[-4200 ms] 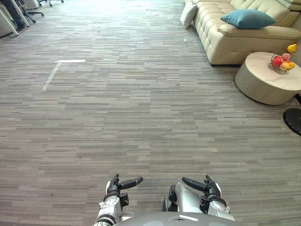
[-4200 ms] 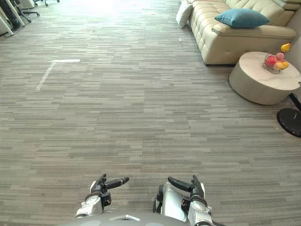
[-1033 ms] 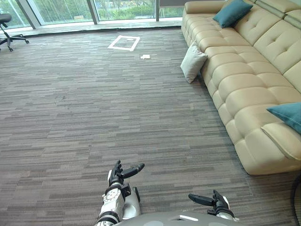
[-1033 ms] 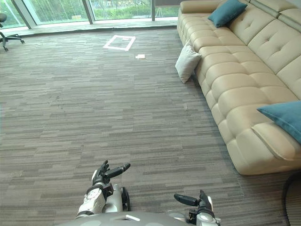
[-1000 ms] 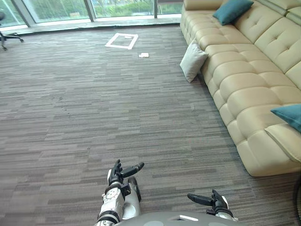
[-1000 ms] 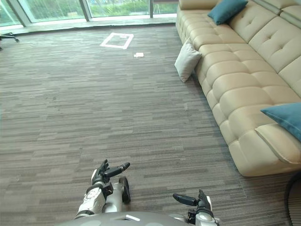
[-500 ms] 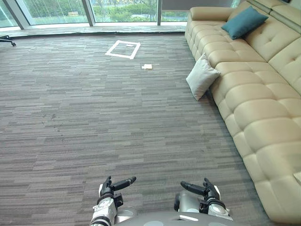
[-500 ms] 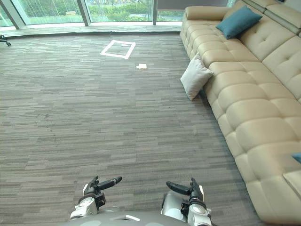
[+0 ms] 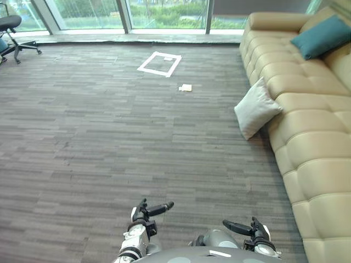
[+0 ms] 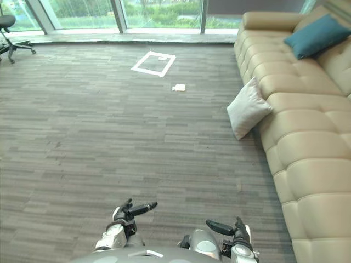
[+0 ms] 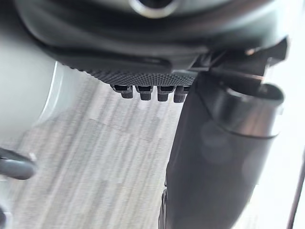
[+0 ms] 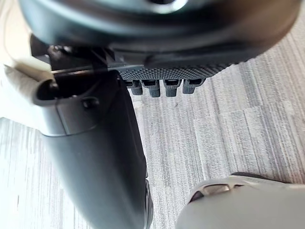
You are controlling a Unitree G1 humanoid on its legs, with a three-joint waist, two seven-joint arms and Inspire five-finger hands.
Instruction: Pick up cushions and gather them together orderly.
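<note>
Grey carpet [image 9: 109,137], beige sofa [image 9: 318,159] rt, windows [image 9: 164,8] far.

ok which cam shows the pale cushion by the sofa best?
Right eye view: the pale cushion sits whole, leaning on the sofa, nearer mid-frame. Left eye view shows it the same, further right. Wrist views face carpet.

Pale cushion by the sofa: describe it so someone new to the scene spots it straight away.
Find the long cream sofa along the room's right side. At the foot of its front, a pale grey-white square cushion stands on one corner on the grey carpet, leaning against the sofa. The other cushion in view is teal and lies up on the seat; this one is pale and down on the floor.
</note>
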